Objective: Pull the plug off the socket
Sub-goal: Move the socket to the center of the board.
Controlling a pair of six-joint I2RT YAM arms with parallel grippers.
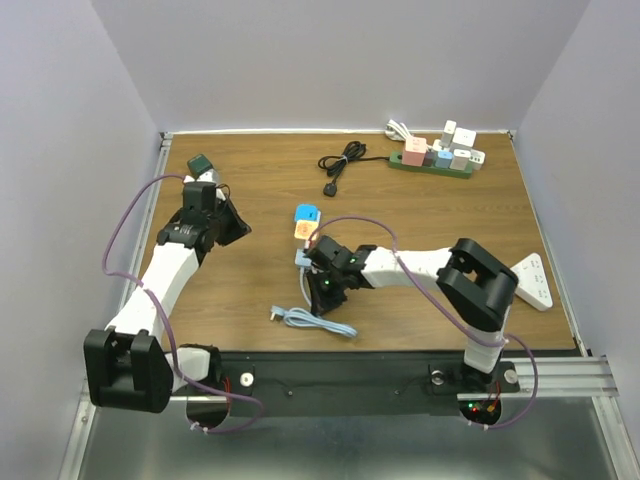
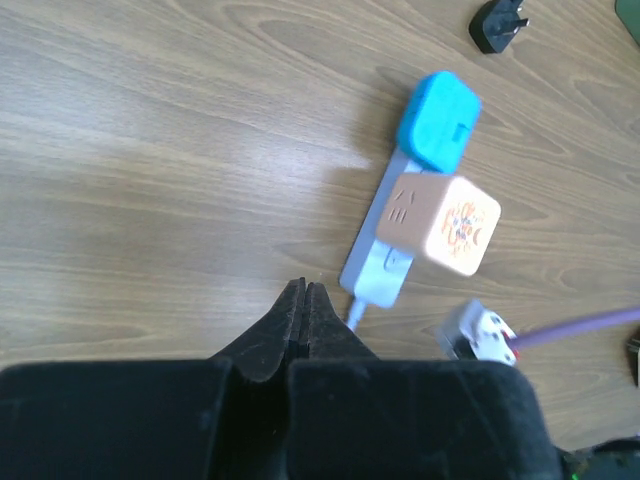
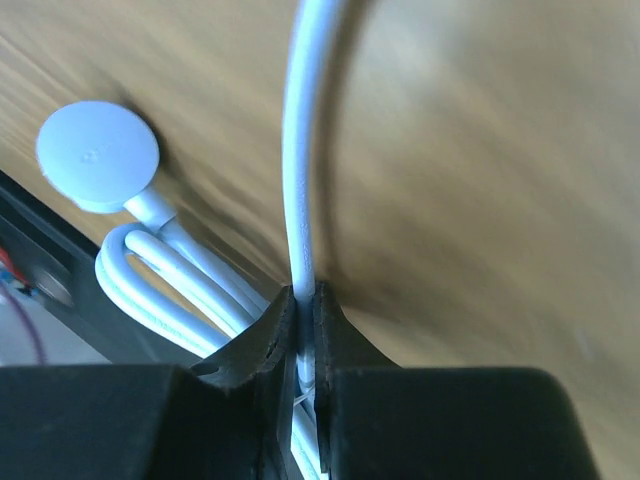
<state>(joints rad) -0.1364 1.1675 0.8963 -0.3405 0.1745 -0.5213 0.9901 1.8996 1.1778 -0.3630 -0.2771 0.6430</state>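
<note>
My right claw (image 3: 305, 300) pinches the white cord (image 3: 300, 150); my left claw (image 2: 305, 292) is closed, empty. The blue plug (image 2: 438, 120) sits in the strip (image 2: 375, 265) mid-table; I'd pin the strip and pull straight.

Bare wood lies open between the left gripper (image 2: 303, 290) and the small power strip (image 2: 372, 262) in the middle of the table (image 1: 250, 290), so the strip's left side is free. A blue plug (image 1: 307, 213) and an orange cube adapter (image 1: 303, 231) occupy its top. The right gripper (image 3: 305, 295), pinched on the white cable (image 3: 305, 150), crowds its near end. The cable coil (image 1: 318, 320) lies toward the near edge. A black cord (image 1: 340, 165) and a loaded green power strip (image 1: 432, 160) line the far edge, and a white power strip (image 1: 532, 282) lies by the right edge.
</note>
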